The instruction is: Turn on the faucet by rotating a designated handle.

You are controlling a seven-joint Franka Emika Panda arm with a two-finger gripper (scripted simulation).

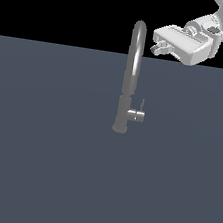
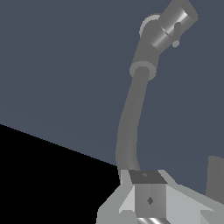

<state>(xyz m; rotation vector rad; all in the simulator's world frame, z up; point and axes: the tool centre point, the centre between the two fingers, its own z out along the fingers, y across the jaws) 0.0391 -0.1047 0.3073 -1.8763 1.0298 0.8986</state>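
While I had the gripper [image 1: 157,45] high beside the spout, empty and well above the handle [image 1: 136,115], I judged this was the approach step; I couldn't tell whether its jaws were apart or closed. The faucet [image 1: 131,76] stood upright mid-surface, its handle jutting level toward the exterior view's right, pin up. Next I'd need to descend to that stub.

Nothing crowded the short grey metal stub handle [image 1: 135,115] on the exterior view's right; only the tall grey brushed-metal gooseneck faucet [image 1: 131,76] rose beside it, on bare dark grey floor [image 1: 35,163].
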